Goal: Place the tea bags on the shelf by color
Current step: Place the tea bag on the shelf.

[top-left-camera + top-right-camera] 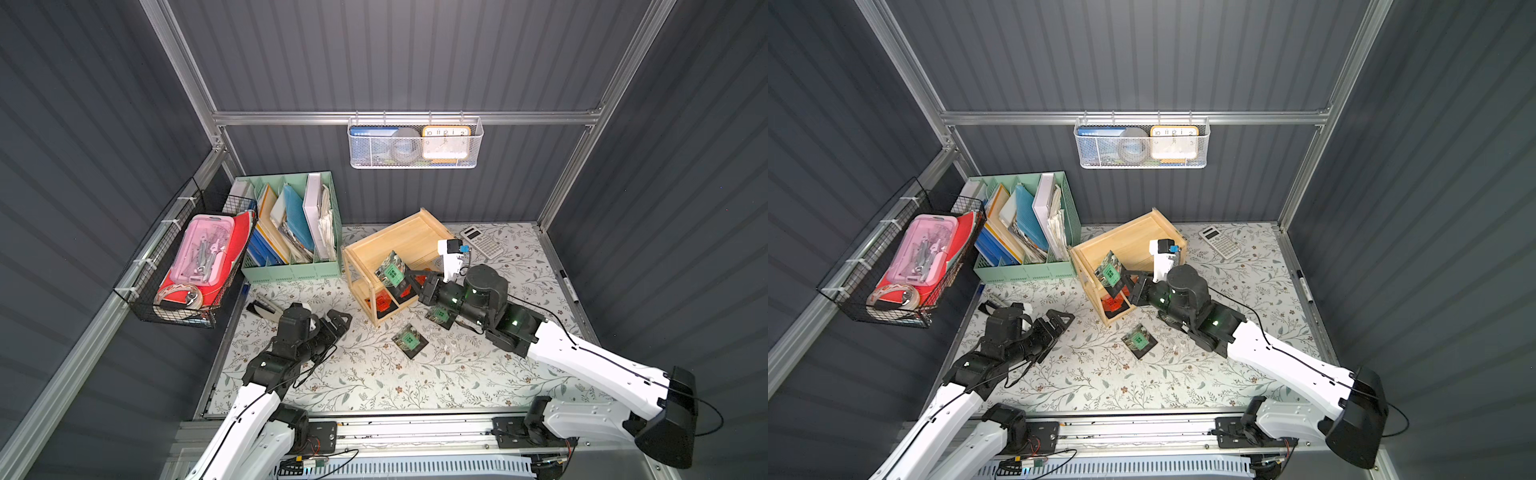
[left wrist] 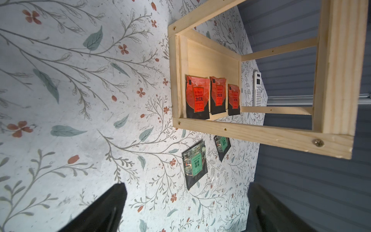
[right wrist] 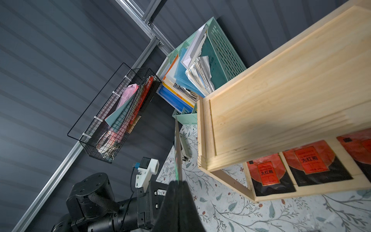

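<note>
Seen from above, a floral tabletop carries a small two-tier wooden shelf. The right tool is clamped on a green tea bag, holding it tilted on edge above the front of the shelf's top tier. Whether the bag touches the wood cannot be told. Three orange-red tea bags lie side by side in a row on the lower tier. A second green tea bag lies flat on the tabletop in front of the shelf. A third green tea bag lies nearer the shelf, partly under the right arm. The left tool sits low over the tabletop, apart from the shelf, its jaws spread wide and holding nothing.
</note>
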Robot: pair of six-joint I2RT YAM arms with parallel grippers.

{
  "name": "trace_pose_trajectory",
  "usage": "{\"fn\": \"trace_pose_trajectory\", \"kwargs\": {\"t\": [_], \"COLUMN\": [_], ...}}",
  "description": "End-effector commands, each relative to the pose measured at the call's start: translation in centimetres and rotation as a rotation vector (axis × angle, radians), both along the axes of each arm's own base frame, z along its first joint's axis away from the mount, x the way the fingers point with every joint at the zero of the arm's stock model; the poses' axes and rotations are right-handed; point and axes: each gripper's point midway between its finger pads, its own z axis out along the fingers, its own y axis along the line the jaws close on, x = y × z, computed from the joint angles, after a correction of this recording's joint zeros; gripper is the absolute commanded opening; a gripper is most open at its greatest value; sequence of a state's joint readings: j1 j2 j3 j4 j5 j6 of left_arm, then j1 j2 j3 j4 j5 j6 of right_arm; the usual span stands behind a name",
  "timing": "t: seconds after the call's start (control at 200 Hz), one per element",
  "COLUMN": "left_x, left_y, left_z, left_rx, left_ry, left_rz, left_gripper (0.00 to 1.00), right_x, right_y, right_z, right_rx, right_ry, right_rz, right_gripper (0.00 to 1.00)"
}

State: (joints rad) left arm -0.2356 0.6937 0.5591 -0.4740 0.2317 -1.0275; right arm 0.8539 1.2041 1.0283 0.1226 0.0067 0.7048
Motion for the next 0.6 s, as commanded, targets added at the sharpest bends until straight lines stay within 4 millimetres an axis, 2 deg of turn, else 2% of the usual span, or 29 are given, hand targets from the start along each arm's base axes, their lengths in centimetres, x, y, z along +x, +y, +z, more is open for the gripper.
{"fn": "trace_pose_trajectory", "kwargs": {"t": [0.0,0.285,0.595], "left_x": [0.2,0.4,0.4], "left_y": [-0.1,-0.3,-0.4], "left_z": [1.1,1.3,1.2], "left_rx": [-0.005,-0.011,-0.011], "left_ry": [-0.029,-0.033,-0.027], "left_rz": [-0.012,-0.019,-0.02], "left_gripper": [1.0,1.0,1.0], "right_x": [1.5,4.5,6.4], "right_y": [-0.1,-0.2,2.1], "right_z": [0.8,-0.3,-1.1], "right_rx": [0.008,0.044,0.076], "right_ry": [-0.023,0.015,0.056], "right_rz": [-0.041,-0.094,-0.074], "right_gripper": [0.0,0.0,0.0]}}
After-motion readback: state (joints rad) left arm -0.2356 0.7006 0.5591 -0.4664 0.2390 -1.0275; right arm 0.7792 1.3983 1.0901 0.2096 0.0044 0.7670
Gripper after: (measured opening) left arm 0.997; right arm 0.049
